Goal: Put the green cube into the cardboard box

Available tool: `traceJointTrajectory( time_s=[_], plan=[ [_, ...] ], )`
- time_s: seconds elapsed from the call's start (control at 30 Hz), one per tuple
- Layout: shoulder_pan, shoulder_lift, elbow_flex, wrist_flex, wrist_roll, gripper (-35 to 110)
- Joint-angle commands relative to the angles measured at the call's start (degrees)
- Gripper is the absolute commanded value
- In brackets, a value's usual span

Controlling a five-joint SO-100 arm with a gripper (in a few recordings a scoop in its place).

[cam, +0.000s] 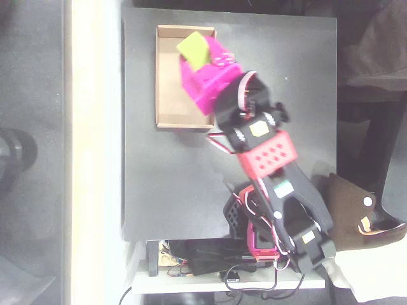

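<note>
At the near edge of the overhead view you have the arm's base (254, 235), a cluster of black and magenta parts with loose wires (210, 264) trailing over the lip of the dark table (172, 184). Just right of it, off the table, a brown object (346, 206) rests beside a pale surface. Moving farther, your arm rises through a red perforated block (270, 155) and a black joint housing with a small yellow label, angling up and to the left. Beyond that, the magenta gripper (202, 67) reaches over the right wall of the cardboard box (166, 95), which lies toward the far left of the table with its long side running near to far. You can see the green cube (193, 49) at the gripper's tip, over the far right corner of the box, tilted so one face catches the light. The cube sits pressed against the magenta fingers, and they appear closed on it; you cannot tell from above whether it touches the box floor. To the left, a bright pale strip (95, 152) runs alongside the table.
</note>
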Motion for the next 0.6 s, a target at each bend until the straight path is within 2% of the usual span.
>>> traceJointTrajectory(
  time_s=[0.0,0.57],
  plan=[
    [-2.5,-2.4,-0.5,-0.2,0.0,12],
    [-2.6,-23.7,-0.5,-0.2,0.0,13]
  ],
)
